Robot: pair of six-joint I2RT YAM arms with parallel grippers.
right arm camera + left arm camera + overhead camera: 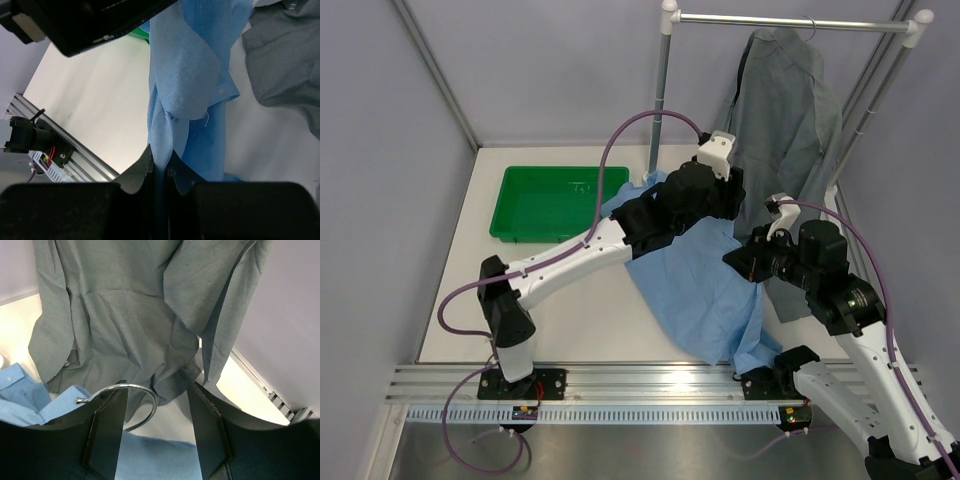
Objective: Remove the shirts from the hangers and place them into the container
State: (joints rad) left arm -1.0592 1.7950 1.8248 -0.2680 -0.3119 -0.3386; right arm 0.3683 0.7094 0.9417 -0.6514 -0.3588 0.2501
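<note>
Left pincer (156, 395) stands part open, a hanger hook (140, 387) between its jaws, in front of the hanging grey shirt (120, 305). Right pincer (161, 162) pinches the blue shirt (185, 75), which is held up above the table.

We see the left arm (570, 255) built of white links and black joints, with a purple cable (625, 130) arching back from behind the left claw (156, 425), whose fingers (107, 425) are flat, black and tapered. A white housing (717, 150) sits just behind that claw. The right arm (820, 265) matches: white links, black joints, its own purple lead (882, 280), and a black right claw (160, 165).
</note>
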